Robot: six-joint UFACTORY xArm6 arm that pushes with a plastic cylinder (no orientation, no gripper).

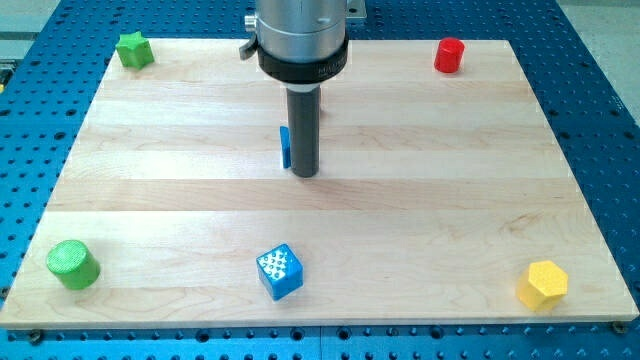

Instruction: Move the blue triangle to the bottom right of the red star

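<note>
My tip (305,174) rests on the wooden board (450,190) a little above its middle. A small blue block (285,146) shows as a narrow sliver just left of the rod, touching it or right behind it. Most of this block is hidden by the rod, so I cannot make out its shape. No red star shows in the view; the arm's body covers part of the board's top middle.
A green star (134,49) sits at the top left corner and a red cylinder (449,55) at the top right. A green cylinder (73,264) is at the bottom left, a blue cube (280,271) at the bottom middle, and a yellow hexagon (543,284) at the bottom right.
</note>
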